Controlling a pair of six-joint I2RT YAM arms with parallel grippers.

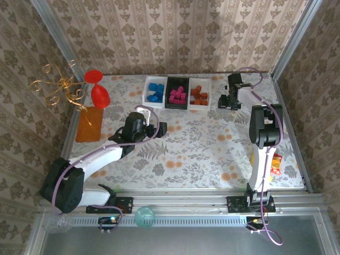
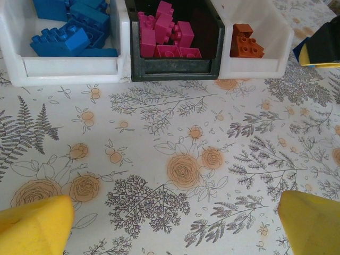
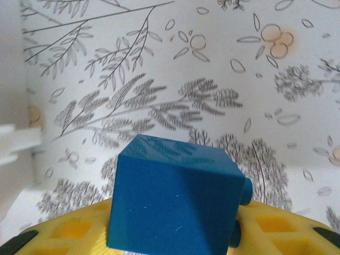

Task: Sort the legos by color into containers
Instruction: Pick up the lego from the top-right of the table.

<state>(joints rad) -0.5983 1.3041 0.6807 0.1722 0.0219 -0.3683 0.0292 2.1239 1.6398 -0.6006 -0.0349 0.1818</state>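
Three containers stand in a row at the back: a white bin (image 1: 155,91) (image 2: 64,69) of blue legos (image 2: 71,32), a black bin (image 1: 177,94) (image 2: 175,66) of magenta legos (image 2: 164,34), and a white bin (image 1: 200,95) (image 2: 265,53) of orange-brown legos (image 2: 245,42). My right gripper (image 1: 229,102) (image 3: 175,236) hangs just right of the bins, its yellow fingers (image 3: 276,228) shut on a blue lego (image 3: 175,196) whose studs point right, above the floral cloth. My left gripper (image 1: 159,128) (image 2: 172,228) is open in front of the bins with only tablecloth between its yellow fingers (image 2: 32,223).
A red goblet (image 1: 98,87), a gold wire ornament (image 1: 61,87) and a flat orange mat (image 1: 89,124) stand at the back left. A yellow-red packet (image 1: 276,164) lies beside the right arm. Patterned walls close in three sides of the floral table (image 1: 202,149).
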